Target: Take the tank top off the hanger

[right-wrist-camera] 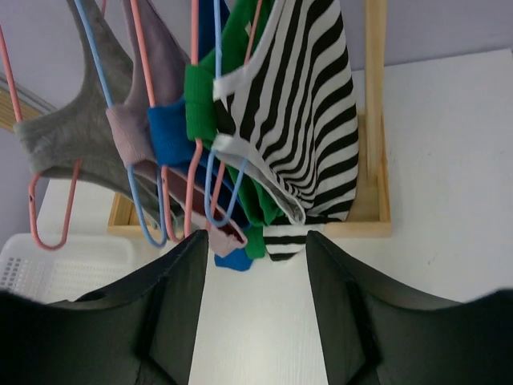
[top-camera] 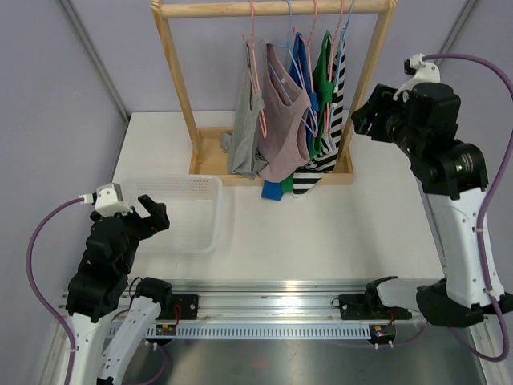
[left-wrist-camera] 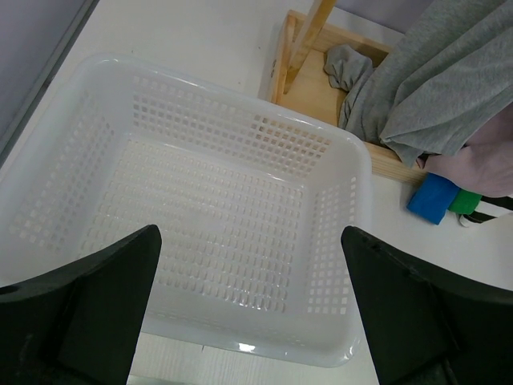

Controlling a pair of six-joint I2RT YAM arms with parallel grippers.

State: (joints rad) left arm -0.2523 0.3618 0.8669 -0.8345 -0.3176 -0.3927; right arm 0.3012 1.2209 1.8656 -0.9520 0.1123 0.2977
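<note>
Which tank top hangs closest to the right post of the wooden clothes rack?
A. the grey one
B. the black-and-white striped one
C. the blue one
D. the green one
B: the black-and-white striped tank top hangs directly beside the right post of the light wooden clothes rack, with the green tank top next inward.

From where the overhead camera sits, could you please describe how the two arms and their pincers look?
The left arm and right arm have white lower links and black upper housings. The left pincer and right pincer are black with broad fingers. A purple cable loops to a white camera mount on each wrist.
</note>
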